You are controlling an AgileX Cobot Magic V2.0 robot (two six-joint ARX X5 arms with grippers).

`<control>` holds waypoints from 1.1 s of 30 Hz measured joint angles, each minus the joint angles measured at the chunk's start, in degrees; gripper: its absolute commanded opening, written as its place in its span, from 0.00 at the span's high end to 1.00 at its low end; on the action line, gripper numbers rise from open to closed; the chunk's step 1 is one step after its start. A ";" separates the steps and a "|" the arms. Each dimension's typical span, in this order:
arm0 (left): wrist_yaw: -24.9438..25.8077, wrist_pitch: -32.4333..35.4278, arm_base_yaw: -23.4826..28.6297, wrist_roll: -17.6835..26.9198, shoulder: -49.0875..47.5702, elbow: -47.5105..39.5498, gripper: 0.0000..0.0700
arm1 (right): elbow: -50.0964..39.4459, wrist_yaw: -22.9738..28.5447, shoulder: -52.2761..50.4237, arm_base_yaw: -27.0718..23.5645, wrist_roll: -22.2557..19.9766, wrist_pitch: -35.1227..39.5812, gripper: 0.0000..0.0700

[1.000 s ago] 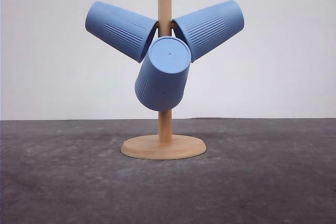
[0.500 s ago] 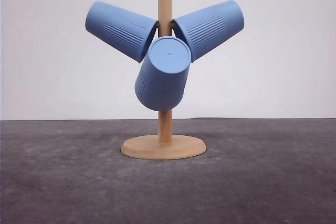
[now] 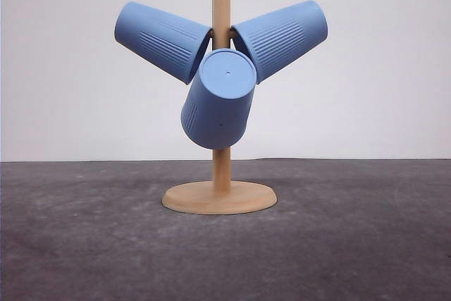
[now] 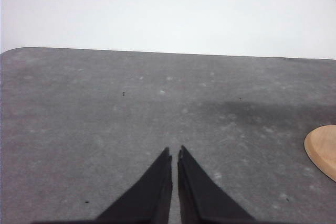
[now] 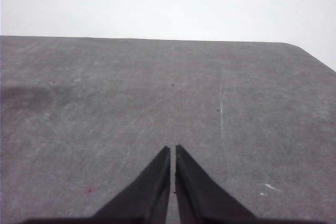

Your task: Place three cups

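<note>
Three cups (image 3: 218, 100) hang on the wooden stand (image 3: 220, 197) out front, while both wrist cameras see jaws pressed together over the grey worktop (image 5: 157, 93).

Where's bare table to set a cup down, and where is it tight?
Bare tabletop runs left of the rack base, right of it, and in front toward the near edge. Both shut tools, left and right, point over bare surface. Crowded: around the pole, where three cups hang close together.
</note>
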 measured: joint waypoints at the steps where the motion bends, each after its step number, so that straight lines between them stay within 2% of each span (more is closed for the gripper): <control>1: 0.00 0.00 0.00 0.00 0.00 0.00 1.00 | 0.00 0.00 0.00 0.00 0.00 0.00 0.98; 33: 0.00 0.00 0.00 0.00 0.00 0.00 1.00 | 0.00 0.00 0.00 0.00 0.10 0.00 0.98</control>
